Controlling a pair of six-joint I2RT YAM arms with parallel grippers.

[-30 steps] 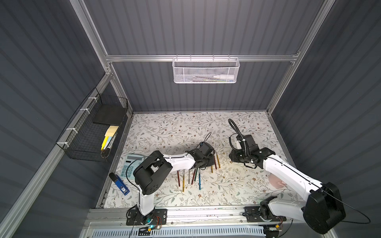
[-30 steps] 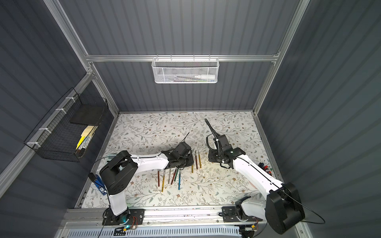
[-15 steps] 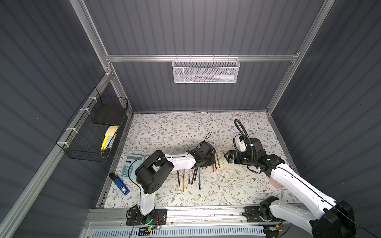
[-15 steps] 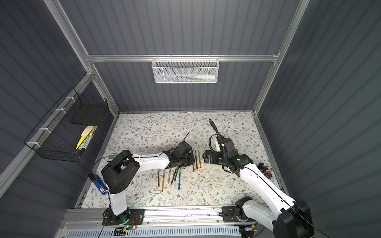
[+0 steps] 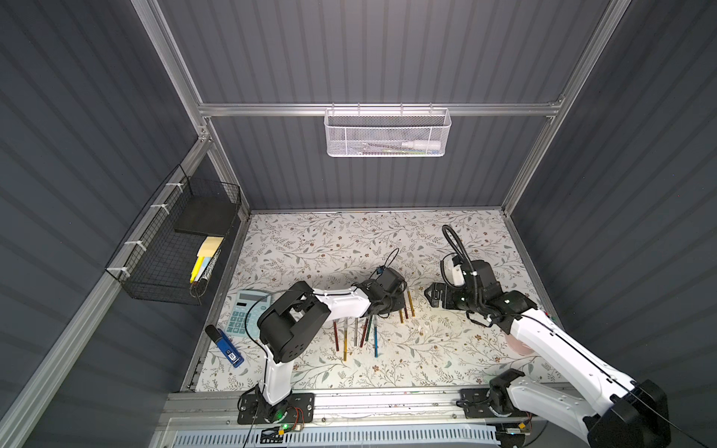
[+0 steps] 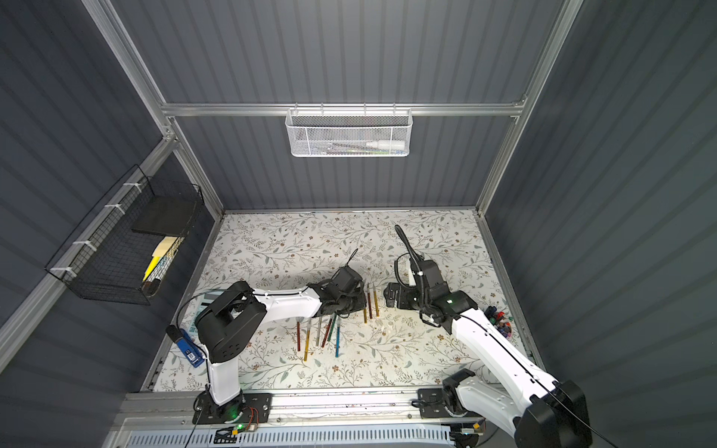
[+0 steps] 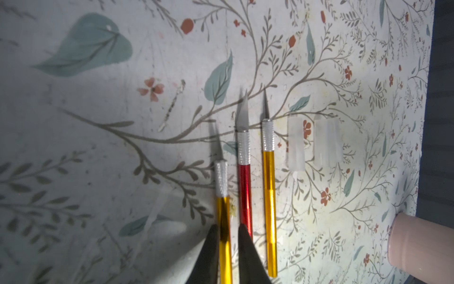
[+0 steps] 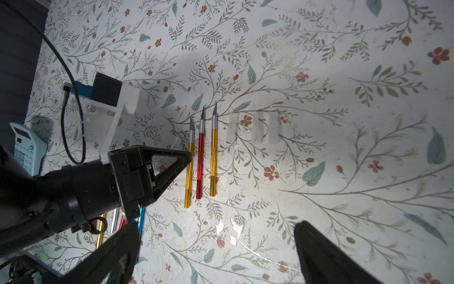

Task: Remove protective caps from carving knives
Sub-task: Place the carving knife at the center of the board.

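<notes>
Left claw (image 7: 228, 230) straddles a gold carving knife (image 7: 223, 214), jaws barely parted; a pinch cannot be told. Right claw (image 8: 217, 223) gapes wide, empty, three clear caps (image 8: 258, 130) beyond its tips

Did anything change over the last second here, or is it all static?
The right arm's elbow swung outward toward the near rail. The right gripper barely shifted beside the three bare-bladed knives and now stands wide open, holding nothing; the earlier views are too small to show its jaws. The left gripper stays astride the gold knife. That knife shifted slightly toward the red one beside it; the others lie as before.
</notes>
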